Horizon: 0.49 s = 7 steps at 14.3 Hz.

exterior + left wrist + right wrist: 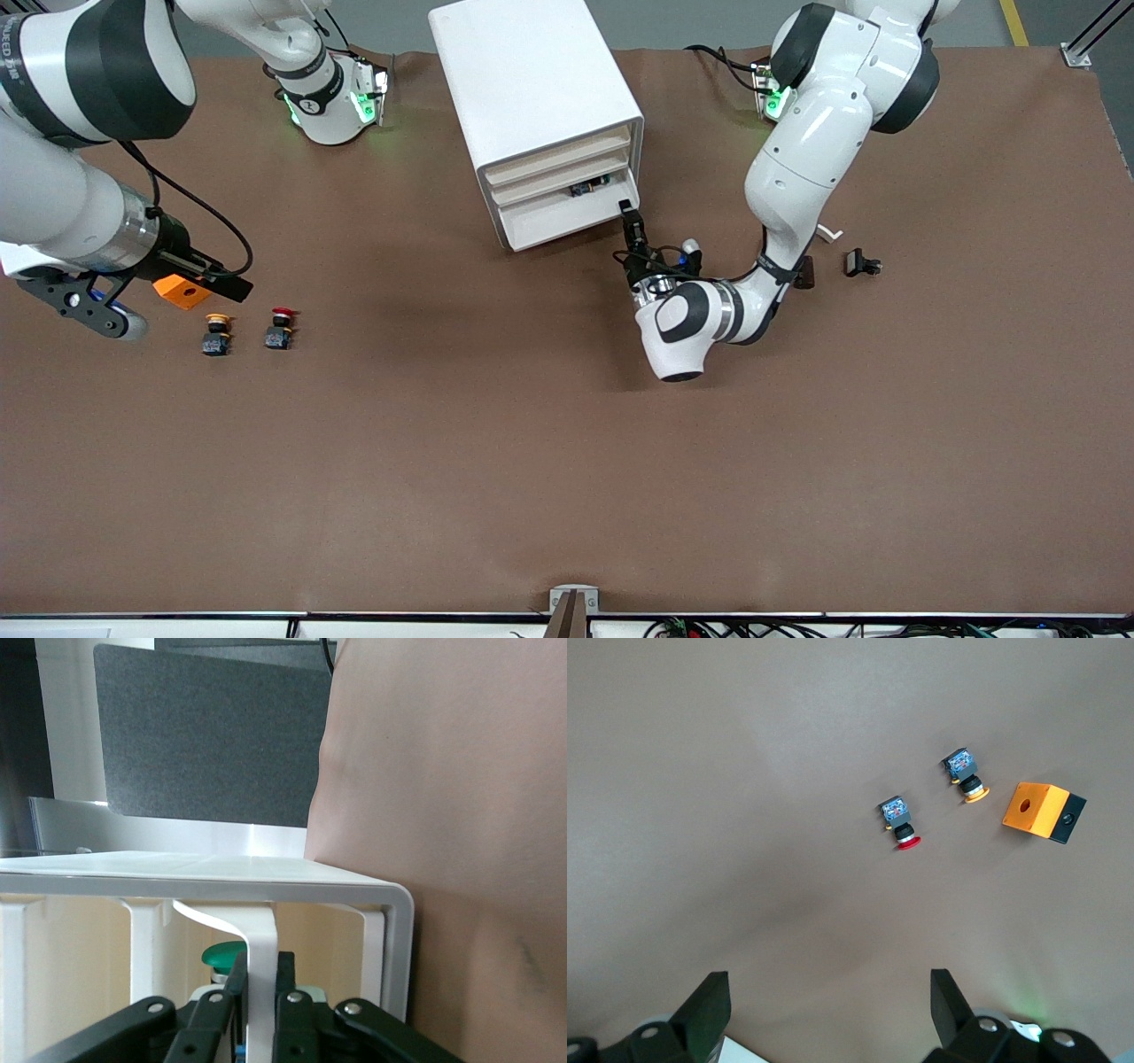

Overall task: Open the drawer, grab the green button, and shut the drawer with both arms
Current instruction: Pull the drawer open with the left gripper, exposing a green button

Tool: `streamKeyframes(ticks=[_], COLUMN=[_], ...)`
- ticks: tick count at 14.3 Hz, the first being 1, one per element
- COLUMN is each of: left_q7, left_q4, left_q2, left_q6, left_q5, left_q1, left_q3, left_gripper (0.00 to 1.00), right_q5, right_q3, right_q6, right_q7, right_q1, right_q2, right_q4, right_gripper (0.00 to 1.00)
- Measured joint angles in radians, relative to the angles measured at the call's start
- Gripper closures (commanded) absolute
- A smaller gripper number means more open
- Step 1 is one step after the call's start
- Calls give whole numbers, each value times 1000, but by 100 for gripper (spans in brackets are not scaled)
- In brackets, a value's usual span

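Observation:
The white cabinet (532,89) stands at the middle of the table toward the robots' bases. One lower drawer (567,223) is pulled out a little. The green-capped button (589,187) shows in the gap above its front. My left gripper (627,213) is at the drawer's corner toward the left arm's end. In the left wrist view it (259,992) is shut on the drawer's thin white handle (262,939), and the button's green cap (221,954) shows just past the handle. My right gripper (232,285) hangs open and empty over the right arm's end of the table; its fingers (709,1010) stand wide apart.
An orange box (180,291) (1042,811), a yellow-capped button (216,334) (965,775) and a red-capped button (281,330) (900,823) lie under the right gripper. A small black part (861,263) lies toward the left arm's end.

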State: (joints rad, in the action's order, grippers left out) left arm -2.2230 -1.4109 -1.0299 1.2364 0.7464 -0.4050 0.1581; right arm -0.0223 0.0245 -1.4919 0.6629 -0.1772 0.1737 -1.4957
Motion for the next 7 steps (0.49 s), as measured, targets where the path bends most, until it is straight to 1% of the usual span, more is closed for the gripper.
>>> streamKeyframes(ticks=[4,7], left_q7=[-1,-1], left_q4=[22,27], left_q2=[0,-1], left_q6=[1,6], left_q5=[2,9], left_q1=[62,89], left_q3=[-1,-1], left_gripper=[90,90], right_q5=[0,3], right_q3=[-1,-1], right_q6=[18,18], right_q7=[0,0], right_q1=[-1,0], right_q2=[0,0], right_q4=[0,0], right_gripper=[0,0])
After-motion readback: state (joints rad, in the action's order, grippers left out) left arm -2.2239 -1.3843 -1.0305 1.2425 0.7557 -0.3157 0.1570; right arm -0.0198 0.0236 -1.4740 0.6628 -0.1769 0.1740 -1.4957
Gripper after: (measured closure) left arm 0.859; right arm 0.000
